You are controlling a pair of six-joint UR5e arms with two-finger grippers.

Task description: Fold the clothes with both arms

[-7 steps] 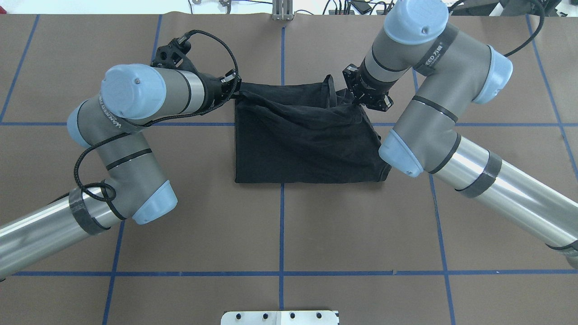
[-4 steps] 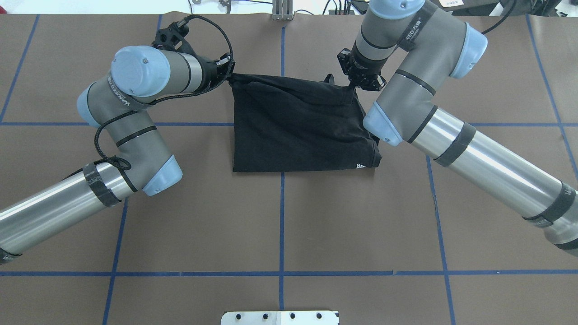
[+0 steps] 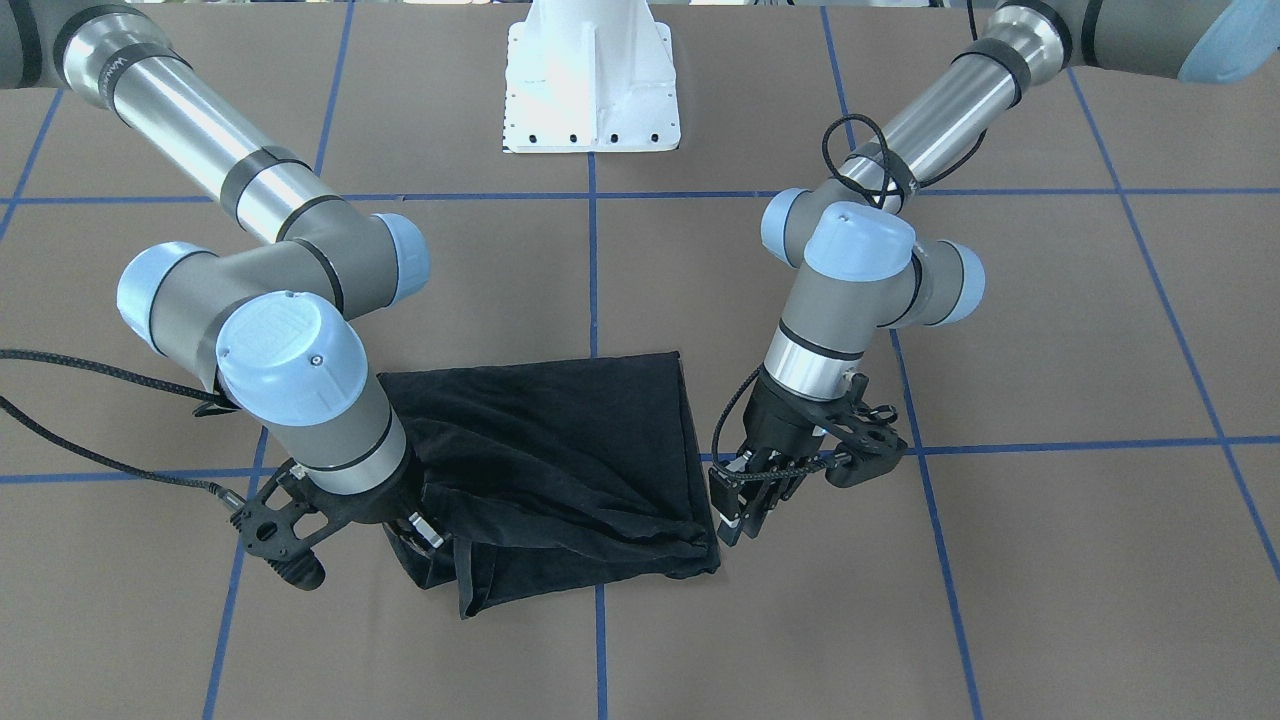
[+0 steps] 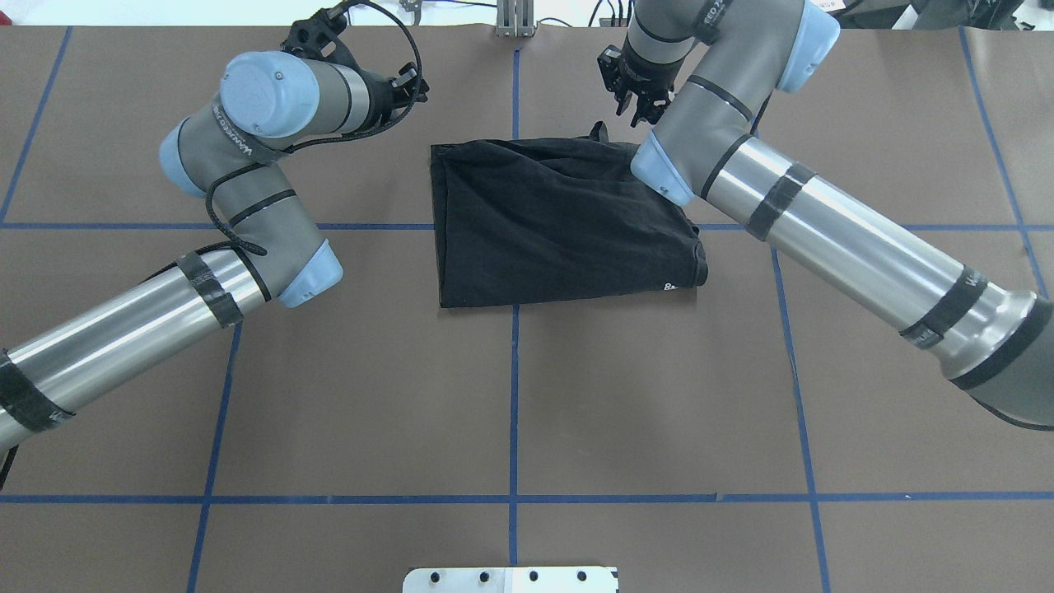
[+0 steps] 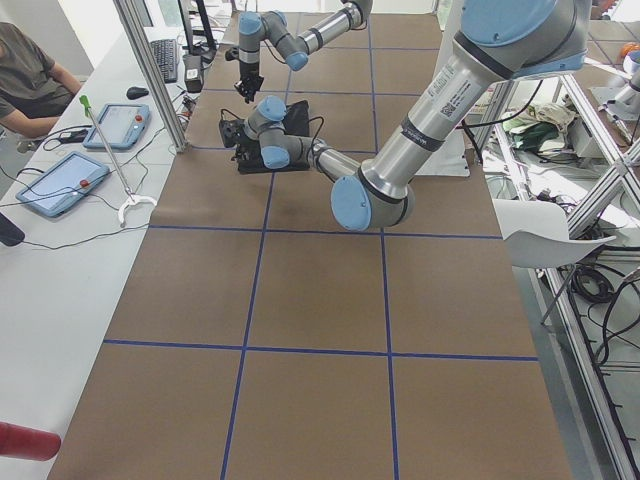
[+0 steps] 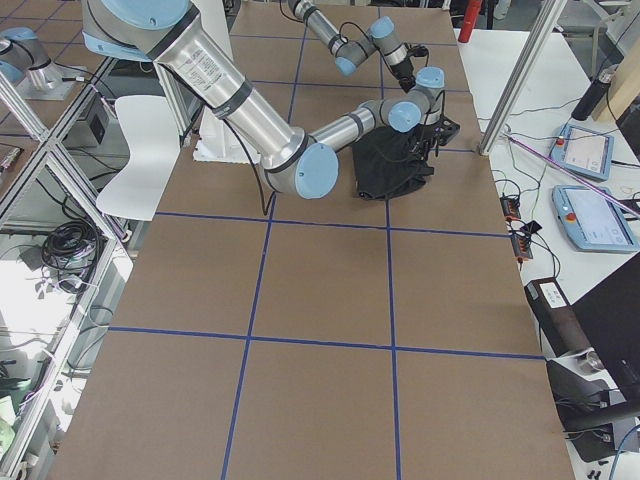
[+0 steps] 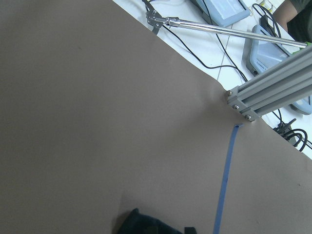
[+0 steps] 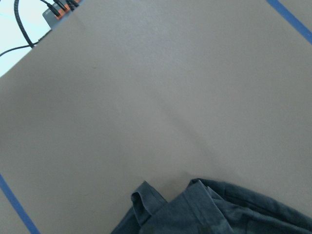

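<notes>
Black T-shirt [image 4: 560, 222] lies folded to a rough rectangle on the brown table [image 4: 659, 412]. It is straight out from the white base [image 3: 592, 80], well apart from it, across the centre blue tape line [image 4: 514, 395] that runs out from the base. Loose folds bunch along the edge farthest from the base, and a flap sticks out there.

On the left gripper [image 3: 738, 512] the jaws stand parted, nothing between them. It sits just off the shirt's left corner on the side away from the base. From overhead, bare table shows between it and the cloth. Left wrist view: only a black scrap of shirt at the bottom edge and a dark fingertip just showing.

On the right gripper [image 4: 636, 107] the jaws are spread and empty. It is past the shirt's right corner, away from the base, near a small cloth loop, not touching. Right wrist view: a hem at the bottom edge.

Writing:
- Shirt: small white lettering on the right corner nearer the base, cut off by the fold, unreadable.
- left arm [image 4: 239, 165]: white lettering, not surely readable.
- right arm [image 4: 823, 231]: the letters "EEO" show near the wrist.
</notes>
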